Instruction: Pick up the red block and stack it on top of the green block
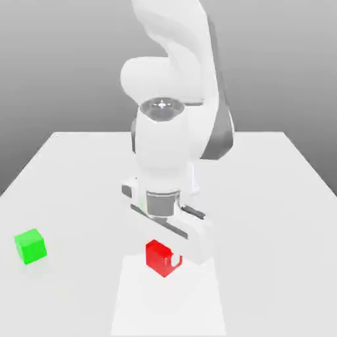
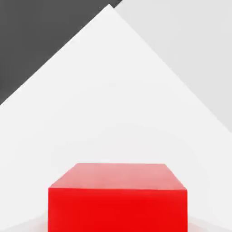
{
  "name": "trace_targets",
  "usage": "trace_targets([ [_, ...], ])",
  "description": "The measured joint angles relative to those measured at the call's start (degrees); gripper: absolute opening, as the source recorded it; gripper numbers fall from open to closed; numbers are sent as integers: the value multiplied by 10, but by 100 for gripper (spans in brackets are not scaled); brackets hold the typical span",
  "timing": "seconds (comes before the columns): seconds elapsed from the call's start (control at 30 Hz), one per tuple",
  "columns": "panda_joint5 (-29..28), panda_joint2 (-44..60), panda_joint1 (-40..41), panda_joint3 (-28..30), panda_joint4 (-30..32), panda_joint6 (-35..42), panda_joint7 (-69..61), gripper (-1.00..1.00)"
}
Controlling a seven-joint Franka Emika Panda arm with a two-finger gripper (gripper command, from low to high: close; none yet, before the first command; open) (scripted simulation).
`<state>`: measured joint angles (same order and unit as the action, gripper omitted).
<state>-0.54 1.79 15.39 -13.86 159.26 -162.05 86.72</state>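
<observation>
Gripping the red block [image 1: 156, 255], your gripper [image 1: 164, 258] is clamped shut; the green block [image 1: 30, 245] lies well toward the exterior view's left.

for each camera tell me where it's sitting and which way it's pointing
Exterior view: off the arm, raised, looking down across the white table at the arm's front; the arm and its gripper show, fingers shut on the red block, green block toward this view's left.
Hand view: on the hand, looking past the red block over the table; no robot part visible.
Shared: the red block and the table.
</observation>
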Motion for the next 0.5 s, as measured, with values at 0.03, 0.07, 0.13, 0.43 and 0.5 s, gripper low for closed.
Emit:
trace_targets([
  [0.03,3,-5,0,-1,2,4,-2,-100],
  [0.07,5,-10,0,-2,4,8,-4,-100],
  [0.13,8,-18,-1,-1,10,15,-8,-100],
  [0.43,8,-26,61,107,-13,47,175,-100],
  [0.5,8,-26,100,114,-20,54,225,-100],
])
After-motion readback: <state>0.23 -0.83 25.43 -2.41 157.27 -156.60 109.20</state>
